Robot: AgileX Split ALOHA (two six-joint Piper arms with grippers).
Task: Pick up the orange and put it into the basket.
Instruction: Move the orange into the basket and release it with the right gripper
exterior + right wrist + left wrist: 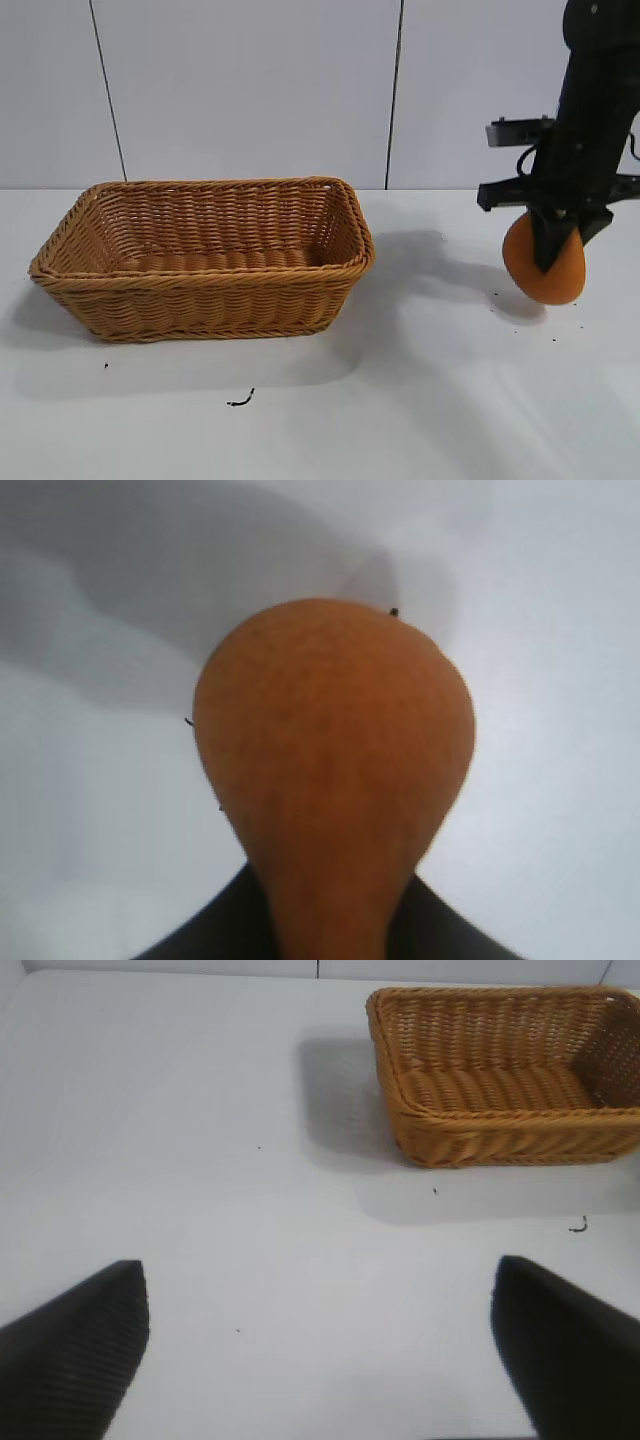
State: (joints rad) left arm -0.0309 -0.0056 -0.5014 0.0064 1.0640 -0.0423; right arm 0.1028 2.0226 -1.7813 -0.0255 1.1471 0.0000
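Observation:
The dull-orange, cone-like orange (545,270) hangs in my right gripper (555,245) at the right of the table, lifted a little above the surface, with its shadow beneath. In the right wrist view the orange (335,760) fills the middle, its narrow end clamped between the dark fingers (215,930). The tan wicker basket (60,262) stands at the left-centre of the table, well to the left of the orange; it looks empty. My left gripper (320,1345) is open and empty over bare table, with the basket (400,1110) farther off.
A small dark scrap (240,400) lies on the white table in front of the basket. Tiny dark specks (495,295) dot the table near the orange. A white panelled wall stands behind.

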